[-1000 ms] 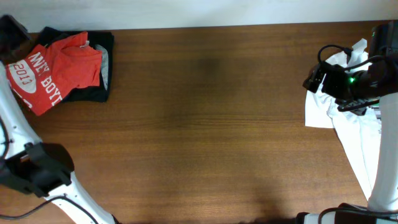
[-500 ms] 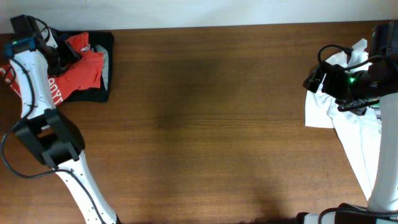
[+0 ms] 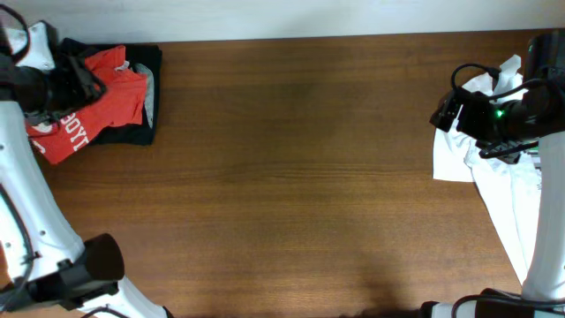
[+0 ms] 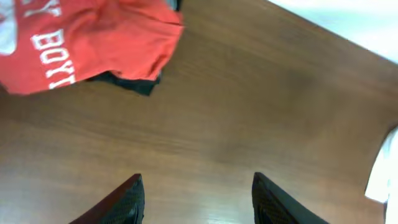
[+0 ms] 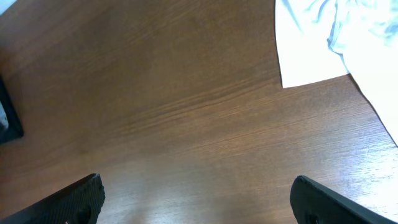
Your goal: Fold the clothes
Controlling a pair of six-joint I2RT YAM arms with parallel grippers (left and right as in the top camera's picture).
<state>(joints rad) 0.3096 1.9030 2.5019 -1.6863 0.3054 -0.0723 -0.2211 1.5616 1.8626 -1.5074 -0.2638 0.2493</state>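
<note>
A red-orange T-shirt (image 3: 110, 102) with white lettering lies crumpled on a black garment (image 3: 141, 132) at the table's far left corner. My left gripper (image 3: 88, 87) hovers over its left part, open, with only bare wood between the fingers (image 4: 198, 186). In the left wrist view the red-orange T-shirt (image 4: 93, 43) lies to the upper left, apart from the fingertips. A white T-shirt (image 3: 503, 194) is spread at the right edge. My right gripper (image 3: 450, 110) hangs over its left border, wide open and empty (image 5: 196, 186), with the white T-shirt (image 5: 336, 37) at the upper right.
The brown wooden table (image 3: 291, 177) stretches between the two piles. A pale wall strip (image 3: 282, 18) runs along the far edge. The right arm's body and cables (image 3: 521, 115) cover part of the white shirt.
The left arm has swung right and toward the near edge, bringing its gripper over the red-orange shirt, and its jaws have widened slightly. The right arm and white shirt have not moved.
</note>
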